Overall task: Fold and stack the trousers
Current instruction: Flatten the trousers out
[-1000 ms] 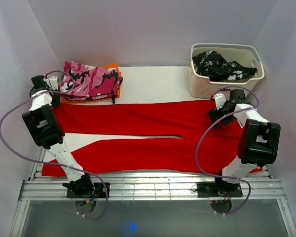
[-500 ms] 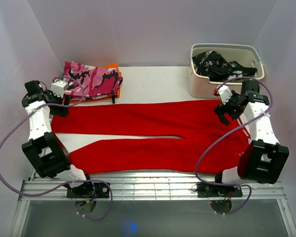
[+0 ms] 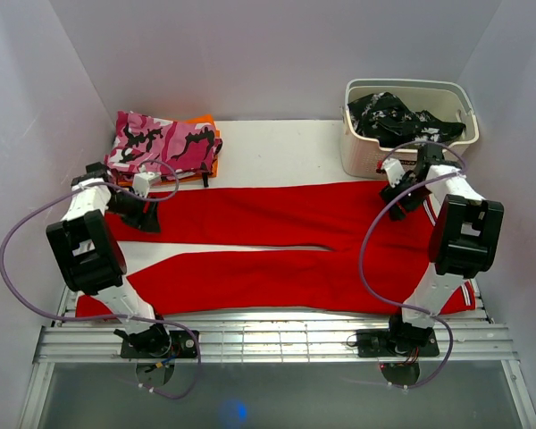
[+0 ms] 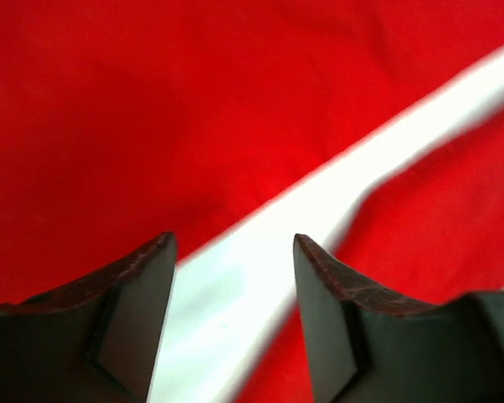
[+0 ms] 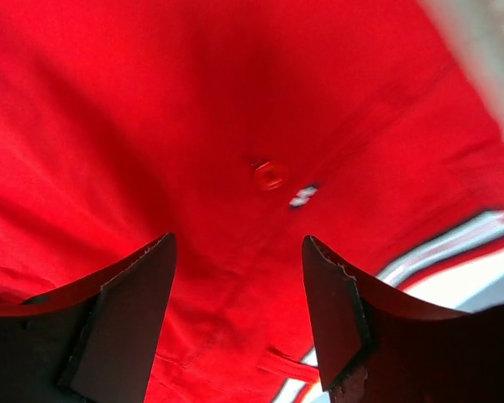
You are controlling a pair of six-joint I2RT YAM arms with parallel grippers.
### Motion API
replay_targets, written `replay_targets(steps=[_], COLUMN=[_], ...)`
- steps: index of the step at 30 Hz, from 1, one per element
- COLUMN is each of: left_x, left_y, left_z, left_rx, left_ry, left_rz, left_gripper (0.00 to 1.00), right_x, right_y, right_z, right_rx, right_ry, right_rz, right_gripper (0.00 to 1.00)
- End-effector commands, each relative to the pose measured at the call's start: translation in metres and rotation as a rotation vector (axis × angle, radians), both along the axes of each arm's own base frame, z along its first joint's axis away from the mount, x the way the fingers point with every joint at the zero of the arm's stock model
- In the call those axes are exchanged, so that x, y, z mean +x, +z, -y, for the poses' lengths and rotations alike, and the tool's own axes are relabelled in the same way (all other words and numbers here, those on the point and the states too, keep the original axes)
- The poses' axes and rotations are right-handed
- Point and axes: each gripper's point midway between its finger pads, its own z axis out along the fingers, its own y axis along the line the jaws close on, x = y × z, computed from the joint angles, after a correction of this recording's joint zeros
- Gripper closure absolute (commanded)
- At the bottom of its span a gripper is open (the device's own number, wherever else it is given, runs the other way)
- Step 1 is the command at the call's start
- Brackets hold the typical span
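The trousers [image 3: 277, 214] lie spread flat across the bench [image 3: 277, 147], with the 2 legs toward my left and the waist toward my right. My left fingers [image 4: 122, 311] are spread apart over the gap between the legs, where a white strip of bench shows. My right fingers [image 5: 122, 319] are also spread apart, over the waist. A red button [image 5: 270, 175] sits between them, with white stripes [image 5: 454, 239] just beside.

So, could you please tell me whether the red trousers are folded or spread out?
Spread out, unfolded: the trousers lie full length across the table, both legs side by side with bare table between them.
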Motion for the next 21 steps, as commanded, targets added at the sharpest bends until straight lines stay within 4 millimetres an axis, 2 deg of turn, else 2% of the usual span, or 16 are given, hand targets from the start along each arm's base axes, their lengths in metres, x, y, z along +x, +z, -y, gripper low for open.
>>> replay_targets(steps=[1,3,4,8,10,12,13,14,15,16,17,18,20,21], left_x=[-0.06,-0.079,-0.094,-0.113,-0.123,-0.134,-0.141,-0.147,-0.151,-0.159,-0.163,-0.169,-0.182,-0.195], left_y=[0.008,0.006,0.004,0.0,0.0,0.006,0.009,0.008,0.015,0.018,0.019,0.032,0.042,0.05], left_z=[0.014,0.005,0.004,-0.03,-0.05,-0.069,-0.073,-0.078,-0.095,-0.102,-0.109,-0.129,-0.139,-0.153], left_rx=[0.012,0.033,0.046,0.176,0.231,0.253,0.249,0.246,0.261,0.245,0.219,0.219,0.171,0.163], left_ry=[-0.165,-0.162,-0.161,-0.097,-0.065,-0.039,-0.024,-0.008,0.051,0.121,0.169,0.264,0.39,0.471], left_rz=[-0.065,-0.092,-0.109,-0.085,-0.092,-0.09,-0.111,-0.136,-0.142,-0.182,-0.211,-0.204,-0.24,-0.233], left_gripper=[0.31,0.27,0.25,0.22,0.21,0.2,0.19,0.19,0.18,0.17,0.17,0.13,0.12,0.11], right_x=[-0.025,-0.033,-0.046,-0.057,-0.058,-0.048,-0.059,-0.058,-0.051,-0.061,-0.062,-0.063,-0.085,-0.094], right_y=[-0.022,-0.033,-0.045,-0.05,-0.032,-0.001,0.007,0.018,0.038,0.044,0.051,0.06,0.064,0.068], right_z=[0.008,0.016,0.018,0.031,0.025,0.01,0.002,-0.009,-0.014,-0.023,-0.029,-0.033,-0.048,-0.052], right_rx=[-0.067,-0.115,-0.128,-0.181,-0.149,-0.07,-0.032,0.018,0.034,0.052,0.069,0.076,0.105,0.112], right_ry=[0.01,0.002,-0.004,-0.038,-0.042,-0.019,-0.015,0.004,0.015,0.033,0.049,0.067,0.137,0.17], right_rz=[-0.039,-0.041,-0.074,-0.079,-0.048,0.005,-0.038,-0.033,-0.001,-0.038,-0.035,-0.026,-0.099,-0.113], right_gripper=[0.33,0.33,0.33,0.31,0.27,0.21,0.2,0.18,0.17,0.17,0.17,0.16,0.17,0.17])
